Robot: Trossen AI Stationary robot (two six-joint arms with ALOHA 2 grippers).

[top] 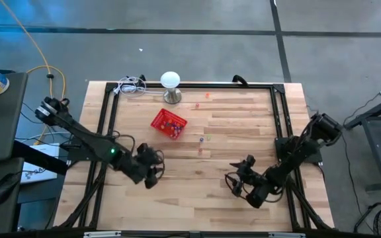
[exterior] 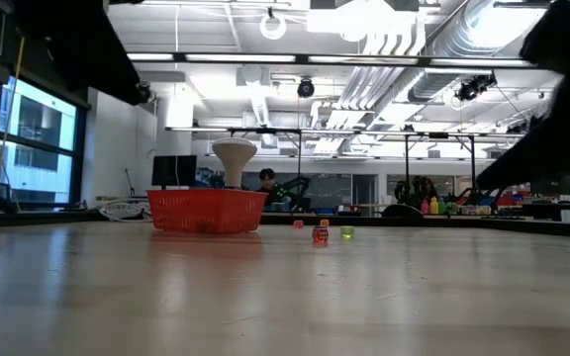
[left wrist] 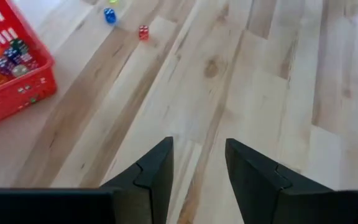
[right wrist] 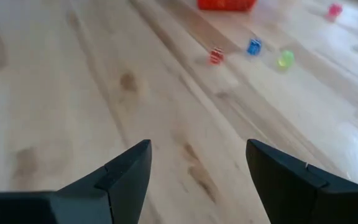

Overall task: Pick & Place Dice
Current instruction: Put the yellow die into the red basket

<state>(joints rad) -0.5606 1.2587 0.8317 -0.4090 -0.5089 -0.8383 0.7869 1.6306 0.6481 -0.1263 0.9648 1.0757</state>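
A small red mesh basket (top: 169,123) sits on the table and holds several tiny dice (left wrist: 5,62). Loose dice rest on the wood to its right: a red one (right wrist: 216,56), a blue one (right wrist: 253,46), a green one (right wrist: 285,59) and a pink one (right wrist: 334,9) farther off. In the low view they show as red (exterior: 320,235), green (exterior: 347,232) and pink (exterior: 298,224). My left gripper (top: 153,165) hovers open near the basket's near side, also seen in its wrist view (left wrist: 197,162). My right gripper (top: 234,175) is open over bare wood (right wrist: 197,155), on the near side of the loose dice.
A white mushroom-shaped object on a metal base (top: 170,84) stands at the table's far edge, behind the basket. A bundle of white cable (top: 132,84) lies at the far left corner. A black frame (top: 278,112) borders the table. Bare wood lies between the two grippers.
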